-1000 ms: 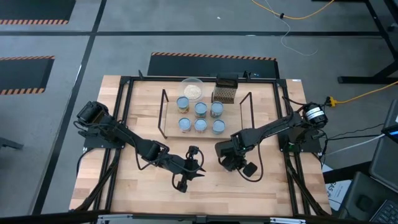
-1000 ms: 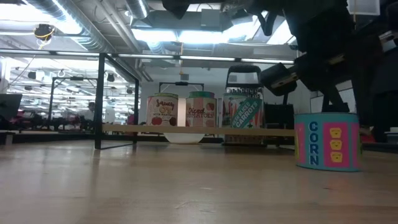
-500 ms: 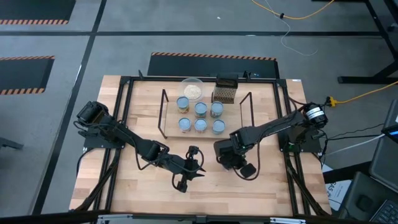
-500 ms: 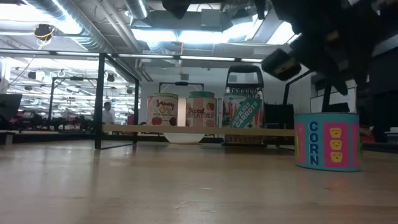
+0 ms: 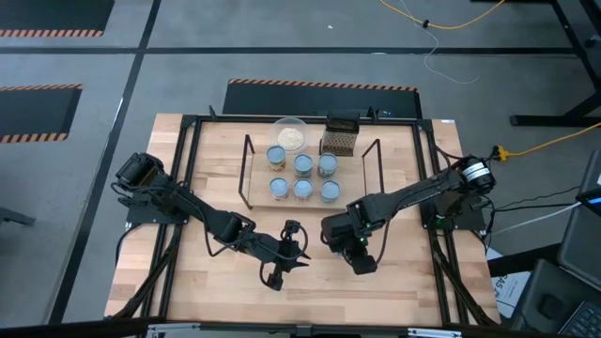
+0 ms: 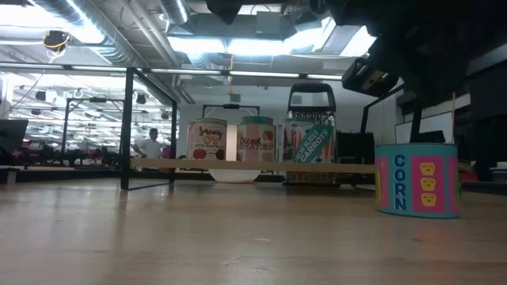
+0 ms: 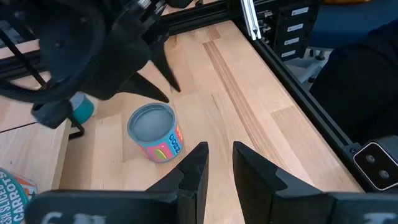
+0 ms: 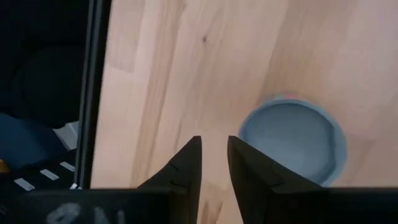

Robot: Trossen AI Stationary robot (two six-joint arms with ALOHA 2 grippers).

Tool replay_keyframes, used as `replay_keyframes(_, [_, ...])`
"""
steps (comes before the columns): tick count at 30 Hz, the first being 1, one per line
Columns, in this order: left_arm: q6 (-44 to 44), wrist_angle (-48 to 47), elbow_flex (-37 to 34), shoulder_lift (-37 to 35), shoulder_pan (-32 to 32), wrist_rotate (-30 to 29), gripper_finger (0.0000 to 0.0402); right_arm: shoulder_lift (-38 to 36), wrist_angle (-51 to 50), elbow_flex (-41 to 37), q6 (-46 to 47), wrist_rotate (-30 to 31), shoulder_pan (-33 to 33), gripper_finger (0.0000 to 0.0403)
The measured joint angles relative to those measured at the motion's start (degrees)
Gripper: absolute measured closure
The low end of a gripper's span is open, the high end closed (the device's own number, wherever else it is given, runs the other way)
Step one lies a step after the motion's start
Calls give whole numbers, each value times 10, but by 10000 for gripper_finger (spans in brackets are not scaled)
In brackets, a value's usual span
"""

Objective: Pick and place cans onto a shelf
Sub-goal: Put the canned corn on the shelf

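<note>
Several cans (image 5: 302, 176) stand upright on the light-wood shelf (image 5: 258, 178) at the table's far middle; three show in the low view (image 6: 257, 141). One can labelled CORN (image 6: 417, 180) stands upright on the table near the shelf, with its pale top in the left wrist view (image 7: 152, 122) and the right wrist view (image 8: 292, 140). My right gripper (image 8: 213, 146) hangs part open above the table, pointing down beside this can, clear of it. In the high view my right arm (image 5: 343, 237) hides the can. My left gripper (image 7: 219, 152) is part open and empty, left of the can.
A clear bowl (image 5: 290, 135) and a dark mesh box (image 5: 340, 134) stand behind the shelf. Black frame rails (image 5: 435, 235) run along the table's sides. Bare wood (image 5: 235, 291) lies along the near edge. A person (image 6: 150, 144) moves in the room beyond.
My right gripper has shifted a little toward the table's left and turned about above the CORN can, and its dark body now shows higher in the low view. The can has stayed in place. My left arm has kept still.
</note>
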Motion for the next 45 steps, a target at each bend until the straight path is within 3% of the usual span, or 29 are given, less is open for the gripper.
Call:
replay_keyframes(6, [0,0,0,0,0,0,335,0,6,0,17,11,6,292])
replay_keyframes(13, [0,0,0,0,0,0,335,0,9,0,142,130,8,285])
replay_keyframes(23, [0,0,0,0,0,0,335,0,12,0,180,139,31,285])
replay_keyframes(30, [0,0,0,0,0,0,335,0,22,0,193,205,58,285])
replay_keyframes(45, [0,0,0,0,0,0,335,28,27,-1,213,240,83,285])
